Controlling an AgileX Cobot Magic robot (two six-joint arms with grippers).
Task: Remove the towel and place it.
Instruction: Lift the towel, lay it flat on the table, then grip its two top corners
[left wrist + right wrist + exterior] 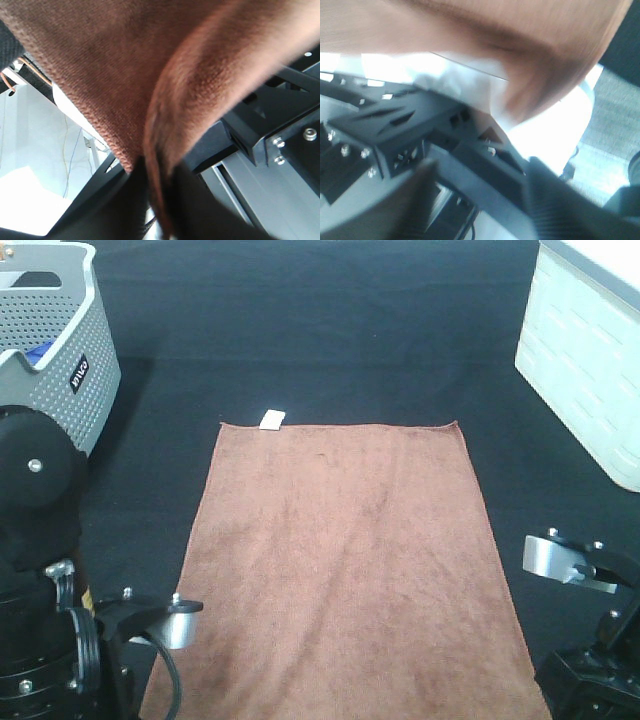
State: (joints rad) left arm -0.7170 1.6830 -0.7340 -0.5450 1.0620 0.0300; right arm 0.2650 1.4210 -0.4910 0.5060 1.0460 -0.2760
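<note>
The only writing sits on a small dark label (80,373) on the side of the grey perforated basket (60,390) at the far left of the counter (330,330); its white letters run sideways and are too small to read with confidence. The white tag (272,420) at the towel's far left corner shows no legible print. The towel (345,570) lies spread flat in the middle of the black counter, its near edge cut off by the bottom of the high view, where both arms also hide their tips. A white latticed bin (585,360) at the far right is cropped by the frame, and a blue thing (35,353) barely peeks from the basket. In the left wrist view a blurred fold of the towel (150,75) runs down between two dark fingers, so the left claw (157,215) looks pressed together on the cloth. In the right wrist view, which is heavily blurred, the right claw (480,200) is spread, with the towel (530,45) beyond it and nothing between its fingers.
</note>
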